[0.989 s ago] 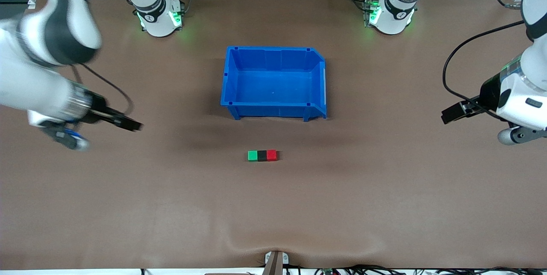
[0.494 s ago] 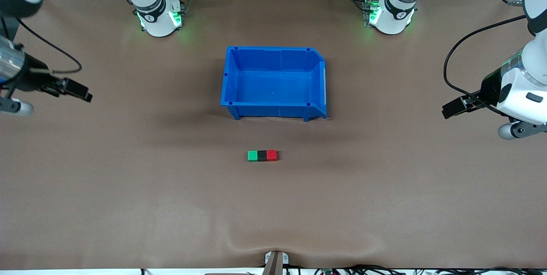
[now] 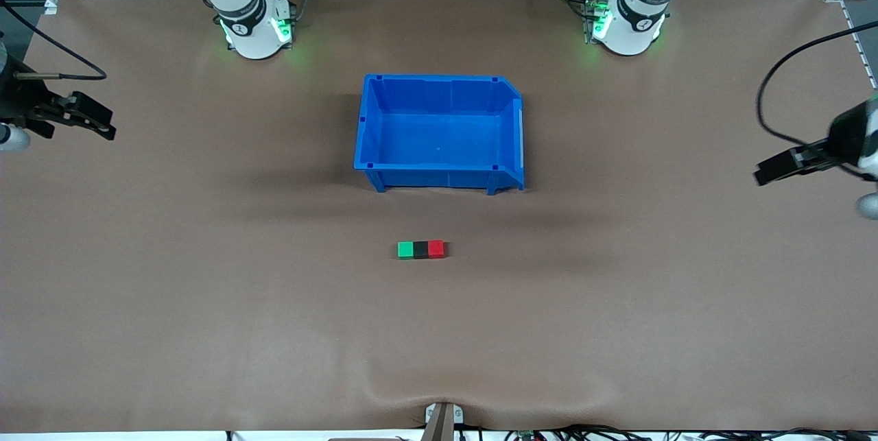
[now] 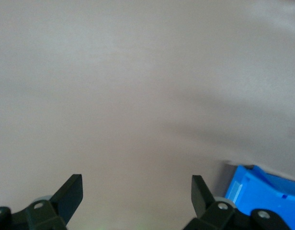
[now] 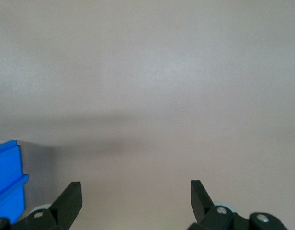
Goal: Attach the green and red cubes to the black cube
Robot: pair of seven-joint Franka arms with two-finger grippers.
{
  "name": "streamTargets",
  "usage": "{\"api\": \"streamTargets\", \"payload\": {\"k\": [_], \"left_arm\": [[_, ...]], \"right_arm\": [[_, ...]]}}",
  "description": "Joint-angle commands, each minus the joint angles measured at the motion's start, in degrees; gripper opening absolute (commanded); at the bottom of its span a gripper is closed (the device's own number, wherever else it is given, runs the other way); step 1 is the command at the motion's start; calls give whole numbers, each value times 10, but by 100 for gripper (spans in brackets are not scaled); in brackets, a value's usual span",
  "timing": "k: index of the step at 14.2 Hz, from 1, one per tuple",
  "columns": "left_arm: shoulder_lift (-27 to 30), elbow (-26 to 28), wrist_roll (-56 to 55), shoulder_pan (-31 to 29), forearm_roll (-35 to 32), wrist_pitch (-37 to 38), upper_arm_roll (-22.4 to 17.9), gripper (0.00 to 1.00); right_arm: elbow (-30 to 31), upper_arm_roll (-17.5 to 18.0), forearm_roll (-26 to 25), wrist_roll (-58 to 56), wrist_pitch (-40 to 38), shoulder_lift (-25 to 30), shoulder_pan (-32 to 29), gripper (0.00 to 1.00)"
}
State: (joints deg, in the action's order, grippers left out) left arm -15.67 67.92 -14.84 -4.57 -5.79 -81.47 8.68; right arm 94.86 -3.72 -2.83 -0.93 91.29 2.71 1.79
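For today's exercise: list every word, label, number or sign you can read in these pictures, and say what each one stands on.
No text can be read.
Green cube, black cube, red cube: plain, no markings.
Blue bin: no label visible.
Arm bases: dark bands carry small marks, too small to read.
Left end effector and right end effector, both open over bare table: no lettering visible.

Both arms cut off for me by front view's edges; only left gripper (image 3: 763,175) and right gripper (image 3: 103,129) ends show. Blue bin (image 4: 262,189) only partly inside either wrist view (image 5: 8,179). Wrist views miss cubes. Can't judge whether green cube (image 3: 405,249), black cube (image 3: 420,249), red cube (image 3: 436,249) actually latch or merely touch.
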Motion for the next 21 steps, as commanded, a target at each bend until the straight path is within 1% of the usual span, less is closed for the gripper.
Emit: {"api": "streamTargets", "payload": {"k": [1,3,5,6,7,9,11,14,16,21], "left_arm": [[56,70,24,-44,55,-1,7,100],[106,138,25,-43,62,-18,6,100],[185,240,24,-34,56,-53,4,100],[217,277,24,-33,56,-63,4,100],[235,292,24,-31,57,-63,4,100],[250,297,21,-2,52,-51,-1,100],[248,286,16,0,48,-26,3,100],[238,267,13,3,46,-23,10,100],[241,271,-7,-2,45,-6,27,100],[238,272,-1,2,39,-8,35,100]], "right_arm": [[3,6,7,-16,-12,23,-19,100],[3,3,40,-13,-23,31,-21,100],[3,5,44,-10,-23,41,-32,100],[2,4,45,-7,-23,41,-33,100],[2,3,45,-1,-28,46,-34,100],[2,4,46,15,-34,51,-37,100],[2,4,46,31,-58,51,-38,100],[-2,4,46,32,-68,50,-40,100],[-19,5,45,32,-78,44,-39,100],[-20,5,45,32,-75,42,-39,100]]}}
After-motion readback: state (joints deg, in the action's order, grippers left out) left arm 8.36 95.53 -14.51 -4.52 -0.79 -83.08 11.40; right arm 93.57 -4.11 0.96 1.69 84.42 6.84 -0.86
